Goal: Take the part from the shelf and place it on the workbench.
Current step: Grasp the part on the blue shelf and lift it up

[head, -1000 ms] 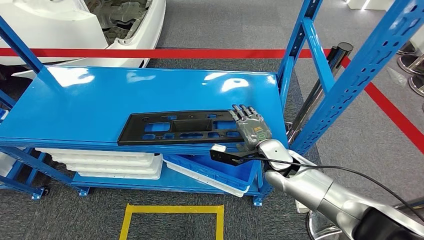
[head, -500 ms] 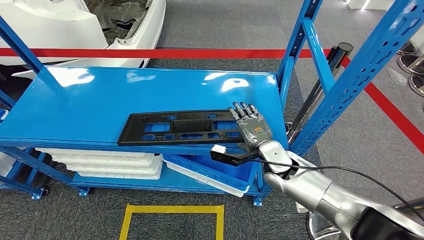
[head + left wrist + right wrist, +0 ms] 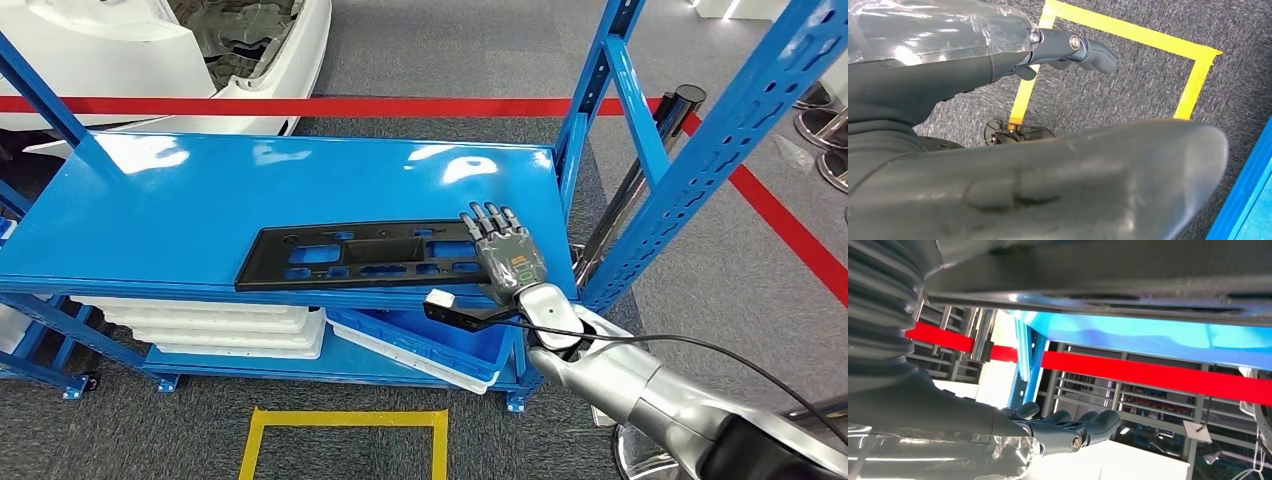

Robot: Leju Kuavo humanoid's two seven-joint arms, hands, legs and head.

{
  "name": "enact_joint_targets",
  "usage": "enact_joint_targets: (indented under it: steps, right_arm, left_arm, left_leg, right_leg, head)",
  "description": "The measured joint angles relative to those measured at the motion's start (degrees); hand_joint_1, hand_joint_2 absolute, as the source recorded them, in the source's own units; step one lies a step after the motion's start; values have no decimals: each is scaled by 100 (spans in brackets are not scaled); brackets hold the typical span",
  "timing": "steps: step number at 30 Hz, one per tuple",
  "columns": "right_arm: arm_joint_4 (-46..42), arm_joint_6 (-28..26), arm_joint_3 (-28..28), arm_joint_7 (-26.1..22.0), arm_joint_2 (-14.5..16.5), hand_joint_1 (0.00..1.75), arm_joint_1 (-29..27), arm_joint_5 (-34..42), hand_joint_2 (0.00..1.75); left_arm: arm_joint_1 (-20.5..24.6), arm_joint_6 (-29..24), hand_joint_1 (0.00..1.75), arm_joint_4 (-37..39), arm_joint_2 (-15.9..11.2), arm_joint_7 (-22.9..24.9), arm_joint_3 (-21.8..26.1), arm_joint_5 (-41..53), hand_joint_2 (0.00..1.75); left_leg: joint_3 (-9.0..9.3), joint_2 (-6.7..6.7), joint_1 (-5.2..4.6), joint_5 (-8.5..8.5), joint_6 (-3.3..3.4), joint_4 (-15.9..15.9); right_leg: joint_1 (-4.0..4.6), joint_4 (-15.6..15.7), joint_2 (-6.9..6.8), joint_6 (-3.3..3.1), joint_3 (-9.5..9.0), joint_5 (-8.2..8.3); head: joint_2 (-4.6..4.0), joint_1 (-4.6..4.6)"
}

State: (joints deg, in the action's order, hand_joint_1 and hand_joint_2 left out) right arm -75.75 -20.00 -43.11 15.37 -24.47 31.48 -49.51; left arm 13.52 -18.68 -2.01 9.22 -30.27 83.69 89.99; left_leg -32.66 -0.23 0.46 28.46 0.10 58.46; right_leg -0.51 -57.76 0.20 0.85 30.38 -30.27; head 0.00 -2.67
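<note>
The part (image 3: 350, 255) is a long flat black plastic panel with several cut-outs. It lies near the front edge of the blue shelf top (image 3: 300, 180). My right hand (image 3: 508, 258) lies back-up over the panel's right end, its fingers stretched out clear of the panel; whether the thumb is under the edge is hidden. In the right wrist view the dark fingers (image 3: 1073, 427) reach out straight and close on nothing. My left hand (image 3: 998, 75) hangs over the carpet, its fingers (image 3: 1083, 47) apart and holding nothing.
Blue rack uprights (image 3: 720, 140) and a chrome post (image 3: 640, 170) stand close on the right. White trays (image 3: 220, 325) and a blue bin (image 3: 430, 340) sit on the lower shelf. A yellow taped square (image 3: 345, 415) marks the floor in front. Red tape (image 3: 300, 105) and a white car body (image 3: 150, 50) lie behind.
My right hand has crept slightly to the right. The panel has not moved.
</note>
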Motion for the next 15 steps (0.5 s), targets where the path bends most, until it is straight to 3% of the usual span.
enact_joint_targets:
  steps: [1,3,15]
  right_arm:
    - [14,1,1,-8,4,137,-4,22,175]
    - [32,7,1,-32,9,172,-12,76,175]
    - [81,-80,42,-88,36,175,-19,274,175]
  left_arm:
    - [4,-1,0,0,0,0,0,0,0]
    - [9,-1,0,0,0,0,0,0,0]
    - [23,5,0,0,0,1,0,-1,0]
  left_leg:
    - [0,0,0,0,0,0]
    - [0,0,0,0,0,0]
    - [5,1,0,0,0,0]
  right_leg:
    - [0,0,0,0,0,0]
    - [0,0,0,0,0,0]
    - [0,0,1,0,-3,0]
  head:
    - [0,0]
    - [0,0]
    - [0,0]
